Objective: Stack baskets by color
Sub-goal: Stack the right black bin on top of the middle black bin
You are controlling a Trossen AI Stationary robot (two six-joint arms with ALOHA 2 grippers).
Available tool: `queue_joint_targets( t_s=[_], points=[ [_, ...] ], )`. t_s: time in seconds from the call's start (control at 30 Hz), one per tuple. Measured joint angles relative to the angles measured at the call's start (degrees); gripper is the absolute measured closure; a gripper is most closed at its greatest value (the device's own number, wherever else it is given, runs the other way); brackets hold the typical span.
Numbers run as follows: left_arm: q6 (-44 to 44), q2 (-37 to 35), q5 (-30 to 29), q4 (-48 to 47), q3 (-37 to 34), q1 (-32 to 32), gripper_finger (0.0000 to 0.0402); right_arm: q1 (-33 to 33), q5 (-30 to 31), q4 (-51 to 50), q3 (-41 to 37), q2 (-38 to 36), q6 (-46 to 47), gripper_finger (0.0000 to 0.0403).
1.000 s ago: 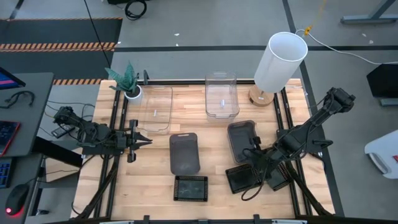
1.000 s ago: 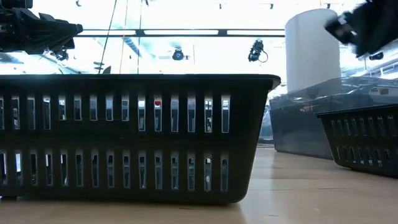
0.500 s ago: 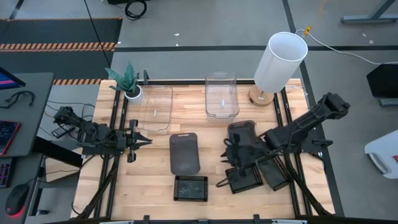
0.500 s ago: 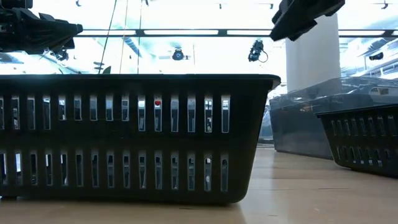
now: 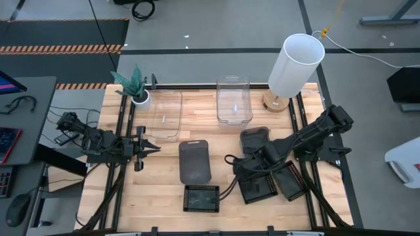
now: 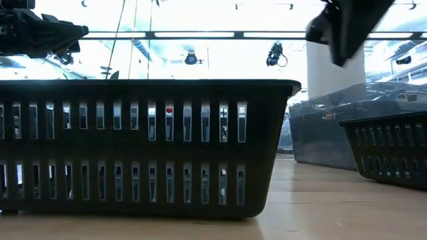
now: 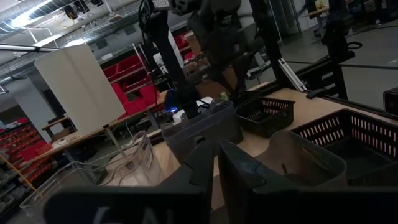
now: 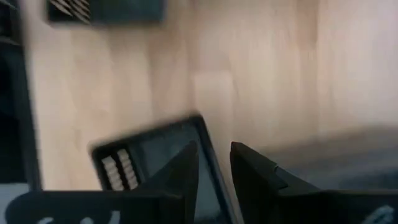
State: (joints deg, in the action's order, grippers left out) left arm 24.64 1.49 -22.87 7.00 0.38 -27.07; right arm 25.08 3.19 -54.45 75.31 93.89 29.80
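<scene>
Black mesh baskets stand near the front edge: one (image 5: 201,198) centre, two (image 5: 257,190) (image 5: 291,180) side by side at the right. Smoky grey baskets lie mid-table (image 5: 194,160) and behind the right pair (image 5: 256,139). Clear baskets (image 5: 164,115) (image 5: 234,100) rest at the back. My right gripper (image 5: 237,168) (image 8: 214,155) hangs open in the air, pointing steeply down over the left corner of the middle mesh basket (image 8: 118,168), well above the table (image 6: 340,53). My left gripper (image 5: 152,147) (image 7: 216,163) waits shut and level at the table's left.
A white cylindrical lamp (image 5: 298,62) stands at the back right and a small potted plant (image 5: 134,88) at the back left. Bare wood (image 5: 157,190) shows at the front left. In the low view a mesh basket (image 6: 147,147) fills the foreground.
My right gripper has swung toward the table's left edge, from above the two right-hand mesh baskets to their left corner, tipping more steeply downward and rolling as it went. The baskets have stayed where they were.
</scene>
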Motion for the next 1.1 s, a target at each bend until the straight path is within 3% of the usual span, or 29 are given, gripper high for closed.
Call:
queue_joint_targets(
  t_s=[0.27,0.53,0.73,0.93,1.1],
  points=[
    [0.0,0.0,0.0,-0.02,-0.02,-0.02,0.0369,0.71,-7.16,-3.89,0.11,-1.31,7.52,0.0286],
    [-0.02,-0.02,0.0,-0.02,0.0,-0.02,0.0376,7.45,-9.92,-5.72,0.09,-0.46,19.95,0.0286],
    [-0.02,0.0,0.0,0.0,-0.01,-0.02,0.0369,15.05,-6.16,-7.27,-1.58,-0.54,28.74,0.0287],
    [0.0,-0.02,0.0,0.0,0.0,-0.01,0.037,21.22,-9.06,-6.73,-7.08,-0.72,43.94,0.0287],
    [-0.02,0.0,0.0,-0.02,0.0,-0.02,0.0376,25.13,-7.84,-6.78,-7.48,-0.72,53.5,0.0287]
  ],
)
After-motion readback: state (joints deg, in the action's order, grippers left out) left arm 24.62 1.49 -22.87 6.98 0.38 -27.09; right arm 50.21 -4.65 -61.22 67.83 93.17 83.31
